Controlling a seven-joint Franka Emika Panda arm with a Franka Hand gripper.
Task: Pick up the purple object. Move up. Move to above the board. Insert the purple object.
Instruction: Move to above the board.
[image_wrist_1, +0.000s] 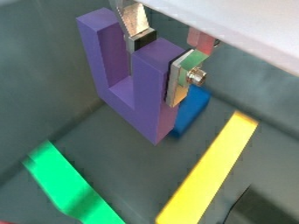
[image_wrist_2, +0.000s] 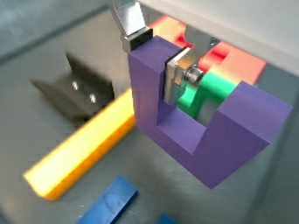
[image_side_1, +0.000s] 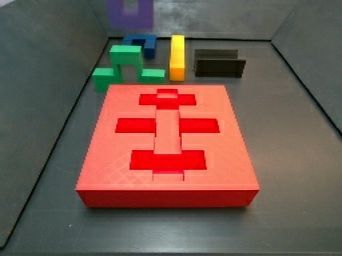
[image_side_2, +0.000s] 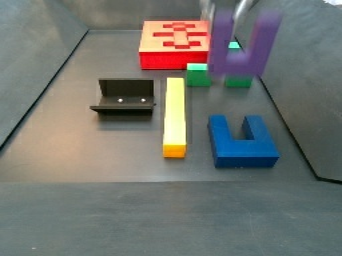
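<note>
My gripper (image_wrist_1: 162, 54) is shut on one upright prong of the purple object (image_wrist_1: 117, 74), a U-shaped block, with one finger inside the U and one outside. Both wrist views show this grip (image_wrist_2: 158, 57). The purple object (image_side_2: 250, 45) hangs in the air with its prongs up, above the floor near the green block (image_side_2: 201, 73). In a side view it sits at the far end (image_side_1: 130, 12), beyond the board (image_side_1: 167, 140). The board is a large red slab with cross-shaped recesses joined by a channel; it also shows in a side view (image_side_2: 177, 42).
A yellow bar (image_side_2: 174, 115) lies on the floor, with a blue U-shaped block (image_side_2: 241, 140) on one side of it and the dark fixture (image_side_2: 123, 97) on the other. A green stepped block sits just beyond the board. Grey walls enclose the floor.
</note>
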